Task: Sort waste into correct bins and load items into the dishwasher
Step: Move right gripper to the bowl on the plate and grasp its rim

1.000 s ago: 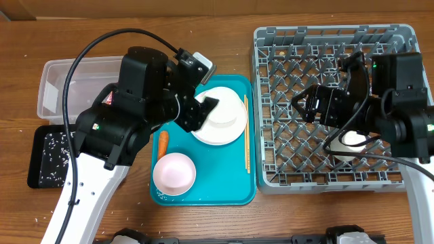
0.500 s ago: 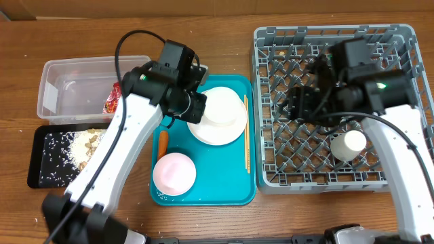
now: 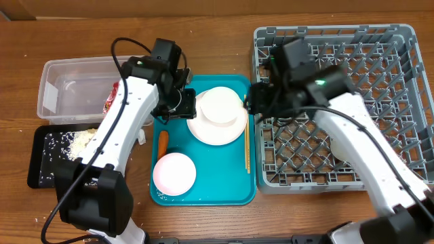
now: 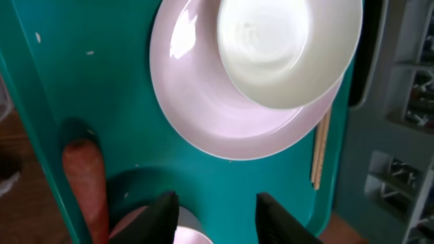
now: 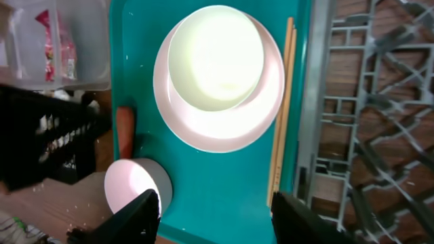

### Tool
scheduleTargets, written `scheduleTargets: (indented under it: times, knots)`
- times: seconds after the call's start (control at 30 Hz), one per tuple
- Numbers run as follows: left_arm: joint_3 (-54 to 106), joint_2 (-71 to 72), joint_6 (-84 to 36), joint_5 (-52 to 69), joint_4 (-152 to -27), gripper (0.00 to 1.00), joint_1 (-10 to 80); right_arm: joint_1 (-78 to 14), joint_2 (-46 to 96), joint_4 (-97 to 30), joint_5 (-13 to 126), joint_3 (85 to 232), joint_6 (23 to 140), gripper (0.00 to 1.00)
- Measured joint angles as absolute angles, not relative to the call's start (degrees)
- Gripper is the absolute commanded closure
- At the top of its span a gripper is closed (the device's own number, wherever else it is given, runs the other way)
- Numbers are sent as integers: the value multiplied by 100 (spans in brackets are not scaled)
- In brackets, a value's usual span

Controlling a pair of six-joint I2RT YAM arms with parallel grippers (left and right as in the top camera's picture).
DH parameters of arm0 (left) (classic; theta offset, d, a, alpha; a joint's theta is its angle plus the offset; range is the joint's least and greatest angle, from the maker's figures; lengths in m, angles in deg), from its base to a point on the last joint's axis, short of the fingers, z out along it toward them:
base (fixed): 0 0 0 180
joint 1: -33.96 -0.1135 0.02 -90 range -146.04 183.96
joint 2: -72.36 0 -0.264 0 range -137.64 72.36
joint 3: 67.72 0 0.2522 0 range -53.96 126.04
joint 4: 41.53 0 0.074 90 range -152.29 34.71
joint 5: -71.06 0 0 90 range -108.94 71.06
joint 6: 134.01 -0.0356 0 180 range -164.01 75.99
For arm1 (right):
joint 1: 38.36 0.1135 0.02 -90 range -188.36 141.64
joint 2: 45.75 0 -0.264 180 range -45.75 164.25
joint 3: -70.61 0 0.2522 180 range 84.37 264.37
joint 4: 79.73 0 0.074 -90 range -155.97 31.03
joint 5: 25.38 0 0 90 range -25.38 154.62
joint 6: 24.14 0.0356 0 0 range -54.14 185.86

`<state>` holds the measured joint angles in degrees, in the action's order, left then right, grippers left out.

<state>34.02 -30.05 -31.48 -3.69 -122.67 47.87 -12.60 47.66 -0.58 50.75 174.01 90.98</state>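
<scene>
On the teal tray (image 3: 234, 186) a white bowl (image 3: 220, 105) sits in a pale pink plate (image 3: 203, 132). An orange carrot (image 3: 163, 142) and a small pink-white bowl (image 3: 174, 173) lie to the plate's front left. My left gripper (image 3: 182, 105) is open and empty just left of the plate; its wrist view shows the fingers (image 4: 218, 211) above the tray, with the carrot (image 4: 85, 183) to their left. My right gripper (image 3: 256, 100) is open and empty at the tray's right edge, beside the grey dish rack (image 3: 380, 41); its fingers (image 5: 217, 211) hang over the tray just right of the plate (image 5: 217, 132).
The clear tub (image 3: 57, 78) at the left holds a red wrapper (image 3: 110, 100). In front of it, the black tray (image 3: 41, 173) holds rice and beige bits. Wooden chopsticks (image 3: 247, 149) lie along the teal tray's right side. My right arm crosses the rack.
My left gripper has come down over the tray beside the plate. My right gripper has swung left, out of the rack, to the tray's right edge.
</scene>
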Motion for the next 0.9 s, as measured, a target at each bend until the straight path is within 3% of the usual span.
scheduleTargets:
  times: [0.13, 0.33, 0.77, 0.9]
  knots:
    - [3855, -3003, -3128, -87, -12769, 53, 4492, -932, 5386, -532, 5182, 17403, 9487, 44]
    - [4790, -2734, -3430, 18, -13313, 35, 4298, -535, 6355, -685, 5545, 17397, 10331, 44]
    - [4924, -2457, -3565, 61, -13521, 36, 4298, -484, 7214, -1339, 5777, 17395, 11373, 42]
    - [4926, -2457, -3622, 61, -13679, 37, 4298, -484, 7380, -1536, 5787, 17395, 11430, 52]
